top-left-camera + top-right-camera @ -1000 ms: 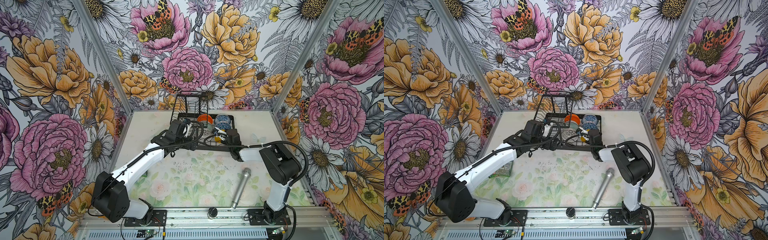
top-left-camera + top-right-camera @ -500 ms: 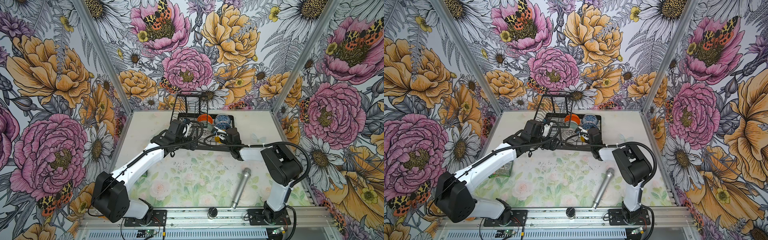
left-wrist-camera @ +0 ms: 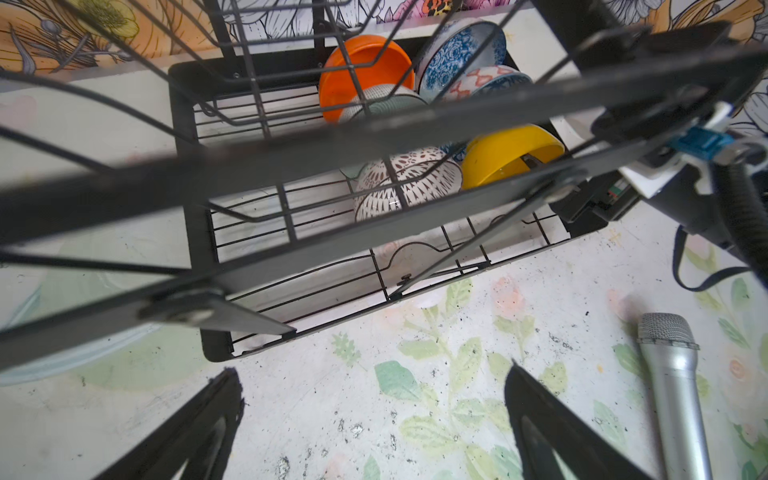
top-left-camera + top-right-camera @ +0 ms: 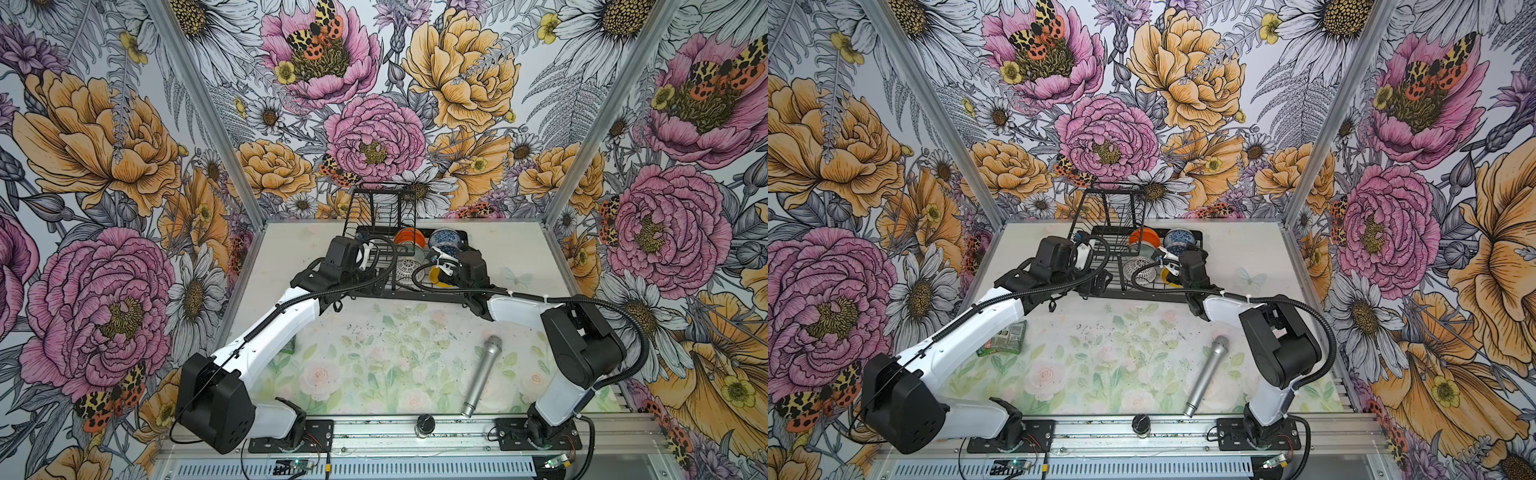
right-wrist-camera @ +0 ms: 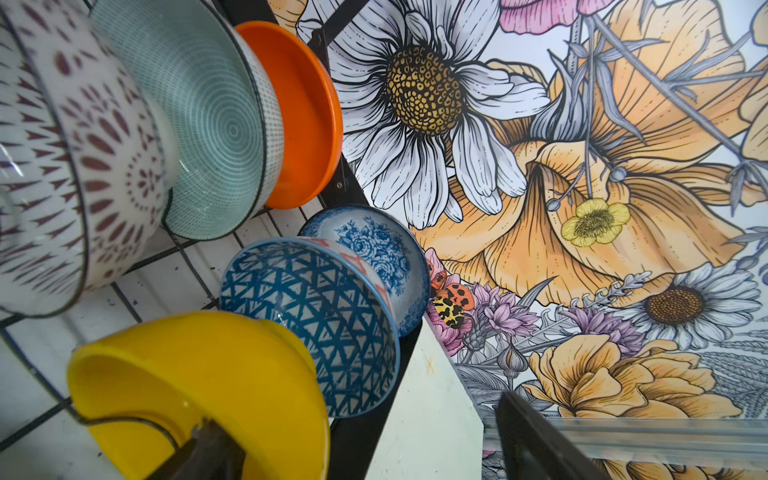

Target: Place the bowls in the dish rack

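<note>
The left gripper (image 3: 370, 424) hangs with jaws wide and nothing between them, over the table (image 3: 415, 395) just near of the dish rack (image 3: 195, 208). Its arm and cable cross the rack's raised tier closely, so a careless lift could probably snag a wire and drag the whole rack. Further right, the right gripper (image 5: 370, 444) is spread open, gripping nothing. One finger (image 5: 208, 449) sits inside the yellow bowl (image 5: 199, 374) and the other stands outside, past the rack's right edge. A sideways pull-out would likely hook that rim, tipping the bowl off its wire or against the blue lattice bowl (image 5: 311, 324) just beside it.

The rack stands at the far middle of the table. Its left half and upper tier look bare, and all the bowls crowd the right half:
- Near row: the white patterned bowl (image 5: 62, 166), then the yellow one.
- Far row: the teal bowl (image 5: 208, 124) leaning on the orange bowl (image 5: 307, 116), then the blue lattice bowl and the floral bowl (image 5: 374, 249).

Every bowl is on edge and empty, and none shows on the table, so loading looks finished. A silver microphone (image 4: 484, 374) lies near right.
</note>
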Robot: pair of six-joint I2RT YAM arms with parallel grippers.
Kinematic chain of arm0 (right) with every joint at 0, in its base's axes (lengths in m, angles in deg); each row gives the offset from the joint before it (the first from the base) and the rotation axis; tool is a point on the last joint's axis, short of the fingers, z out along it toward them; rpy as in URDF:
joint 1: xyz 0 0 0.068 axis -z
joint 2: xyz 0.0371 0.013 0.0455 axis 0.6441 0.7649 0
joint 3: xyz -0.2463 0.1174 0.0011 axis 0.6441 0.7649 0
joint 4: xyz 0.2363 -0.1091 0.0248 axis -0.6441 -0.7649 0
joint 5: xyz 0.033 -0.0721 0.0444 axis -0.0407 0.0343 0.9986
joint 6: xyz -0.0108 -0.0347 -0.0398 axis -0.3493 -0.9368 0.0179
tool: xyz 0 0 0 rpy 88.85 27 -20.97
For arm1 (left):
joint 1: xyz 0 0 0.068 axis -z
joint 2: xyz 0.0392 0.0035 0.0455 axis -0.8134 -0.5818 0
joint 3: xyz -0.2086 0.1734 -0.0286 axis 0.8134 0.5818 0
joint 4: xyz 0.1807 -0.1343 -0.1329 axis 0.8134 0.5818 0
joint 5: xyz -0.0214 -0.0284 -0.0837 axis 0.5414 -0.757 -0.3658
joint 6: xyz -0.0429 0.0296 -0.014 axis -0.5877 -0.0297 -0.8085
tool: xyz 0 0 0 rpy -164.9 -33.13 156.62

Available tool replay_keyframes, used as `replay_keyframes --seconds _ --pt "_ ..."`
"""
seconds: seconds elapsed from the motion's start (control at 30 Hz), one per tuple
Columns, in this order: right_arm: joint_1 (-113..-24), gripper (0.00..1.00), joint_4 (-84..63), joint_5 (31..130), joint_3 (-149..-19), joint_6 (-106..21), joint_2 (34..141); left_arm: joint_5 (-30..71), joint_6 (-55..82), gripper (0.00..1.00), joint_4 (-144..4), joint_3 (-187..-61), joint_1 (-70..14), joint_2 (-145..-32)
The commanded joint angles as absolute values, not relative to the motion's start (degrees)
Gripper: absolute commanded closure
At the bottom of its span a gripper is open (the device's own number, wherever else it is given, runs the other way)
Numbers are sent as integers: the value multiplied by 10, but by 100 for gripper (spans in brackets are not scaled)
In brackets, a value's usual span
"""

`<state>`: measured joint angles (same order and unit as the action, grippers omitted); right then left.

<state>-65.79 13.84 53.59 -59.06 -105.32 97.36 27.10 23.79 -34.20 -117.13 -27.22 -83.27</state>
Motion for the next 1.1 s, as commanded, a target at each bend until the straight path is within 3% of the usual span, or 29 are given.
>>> replay_keyframes --seconds 0.0,0.4,0.63,0.87,1.07 --pt "-663 1 126 531 -573 -1010 927 291 236 1 -366 -1154 -283 -797" --pt "-671 1 112 493 -468 -910 784 362 194 1 -480 -1037 -325 -696" --pt "-664 0 117 458 -432 -793 694 455 201 1 -591 -937 -342 -647" --pt "-591 1 133 431 -337 -657 599 524 251 1 -805 -768 -377 -595" --pt "-505 0 182 462 -268 -584 613 514 297 1 -916 -698 -413 -605"
